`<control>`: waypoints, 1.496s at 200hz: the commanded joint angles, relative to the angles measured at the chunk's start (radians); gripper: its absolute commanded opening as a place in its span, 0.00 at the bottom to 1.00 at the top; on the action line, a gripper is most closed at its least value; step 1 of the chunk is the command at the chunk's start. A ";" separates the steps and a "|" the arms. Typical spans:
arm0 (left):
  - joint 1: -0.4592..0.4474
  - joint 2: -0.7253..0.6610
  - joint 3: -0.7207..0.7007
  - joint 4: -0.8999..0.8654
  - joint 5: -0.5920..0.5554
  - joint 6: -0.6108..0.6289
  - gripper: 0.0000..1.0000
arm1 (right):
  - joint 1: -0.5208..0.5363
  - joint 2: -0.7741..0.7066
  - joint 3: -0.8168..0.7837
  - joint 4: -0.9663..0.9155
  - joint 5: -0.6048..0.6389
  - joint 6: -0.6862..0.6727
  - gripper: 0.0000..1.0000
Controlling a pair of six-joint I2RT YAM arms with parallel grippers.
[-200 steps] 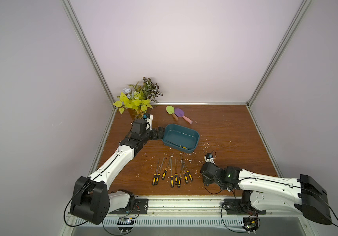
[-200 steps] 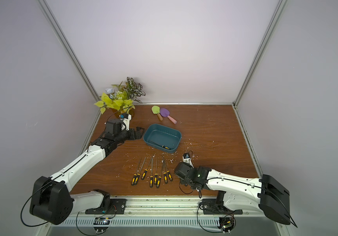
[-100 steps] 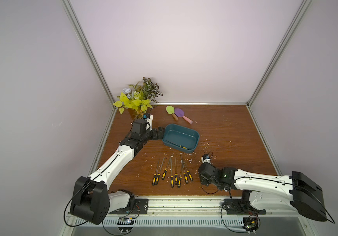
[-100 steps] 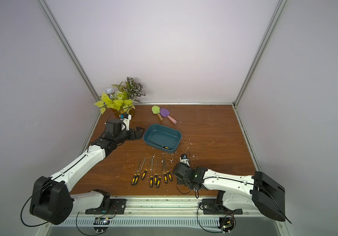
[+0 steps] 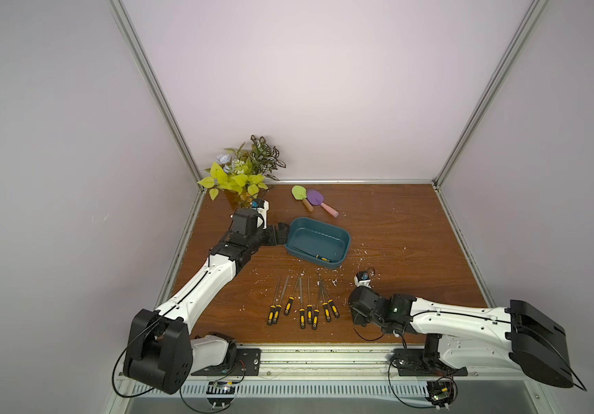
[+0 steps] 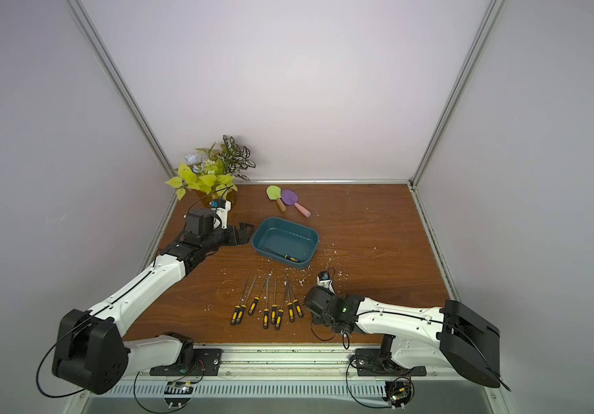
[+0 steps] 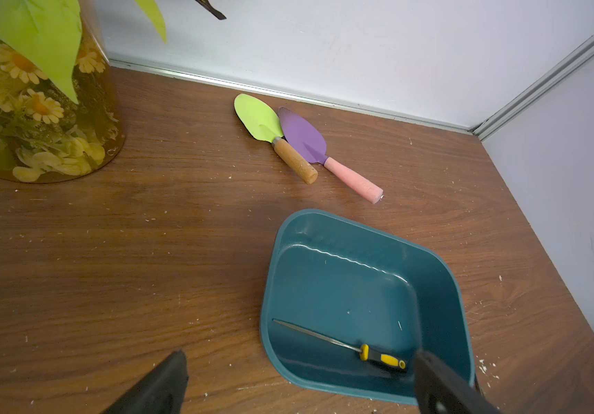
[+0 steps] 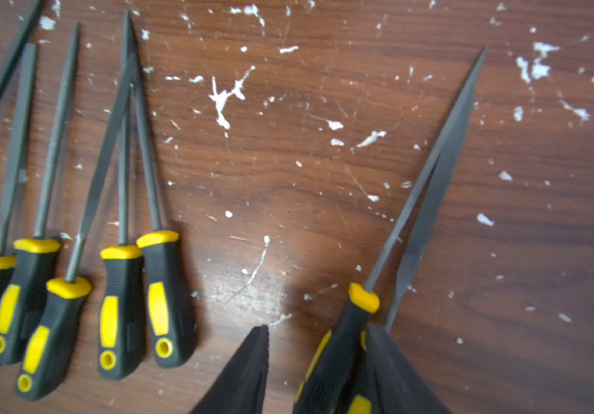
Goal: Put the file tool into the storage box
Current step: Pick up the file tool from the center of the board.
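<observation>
The right gripper sits low toward the near edge of the table, just right of the row of files, its fingers part-closed either side of the black and yellow handle of the file tool; the handle lies against one finger while a strip of wood shows beside the other, so whether it is clamped cannot be told. The tool's blade points toward the far side. The storage box stands farther off, near mid-table, well apart from that tool, with one file already lying inside along its near wall. The left gripper is just beside the box's left end, fingers spread wide and empty
</observation>
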 commanded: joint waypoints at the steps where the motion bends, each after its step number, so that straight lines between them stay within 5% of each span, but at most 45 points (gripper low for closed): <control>1: -0.006 -0.019 -0.001 -0.006 0.005 0.011 1.00 | 0.000 0.023 -0.002 0.036 -0.012 -0.008 0.49; 78: -0.006 -0.022 -0.003 -0.007 0.005 0.012 1.00 | 0.011 0.164 0.123 0.028 -0.028 -0.099 0.46; 111: -0.006 -0.023 -0.002 -0.006 0.009 0.011 1.00 | 0.013 0.200 0.163 -0.031 0.008 -0.103 0.28; 220: -0.008 -0.019 -0.001 -0.012 -0.001 0.014 0.99 | 0.029 0.182 0.087 -0.030 0.013 -0.125 0.33; 263: -0.045 -0.033 -0.003 -0.019 -0.032 0.036 0.99 | 0.062 0.194 0.117 -0.069 0.043 -0.194 0.20; 299: -0.045 -0.065 -0.005 -0.012 -0.081 0.041 1.00 | 0.099 0.178 0.137 -0.120 0.070 -0.260 0.19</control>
